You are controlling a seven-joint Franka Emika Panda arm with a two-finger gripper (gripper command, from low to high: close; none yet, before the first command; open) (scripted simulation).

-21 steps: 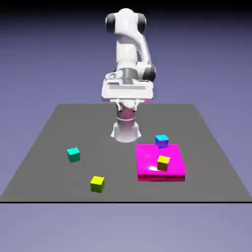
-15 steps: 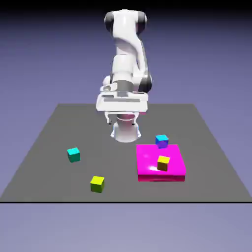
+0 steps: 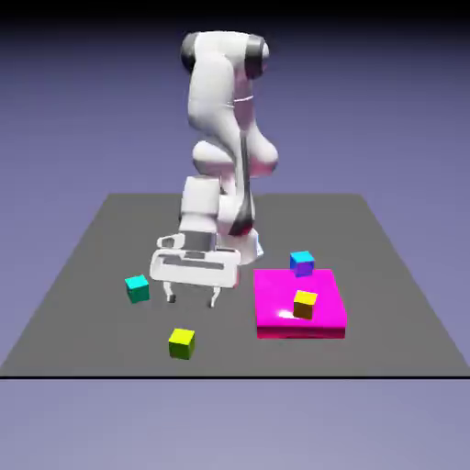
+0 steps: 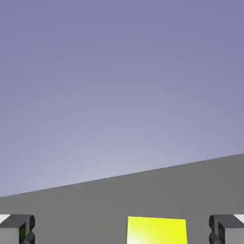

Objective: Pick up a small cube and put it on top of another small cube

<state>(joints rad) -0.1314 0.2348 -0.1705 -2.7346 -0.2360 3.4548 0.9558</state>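
The step in hand is the approach to the small lime yellow-green cube with darker green sides. It sits on the flat dark grey surface, toward the camera from the white two-finger end effector, free of any contact. The end effector hangs above the surface with its two fingers spread wide and nothing between them. In the hand view the lime cube's top shows at the bottom edge, right of centre between the two grey fingertips.

To do this well, I judge the end effector should first be centred over the lime cube so it lies evenly between the fingers, with the finger faces square to two opposite cube sides, then lowered straight down before closing. An off-centre descent risks a fingertip landing on the cube's top or nudging it aside.

The small teal cube of the same size, the stacking target, rests farther from the camera than the lime cube, toward the exterior view's left, well apart from it.

No brands, labels or writing can be read anywhere.
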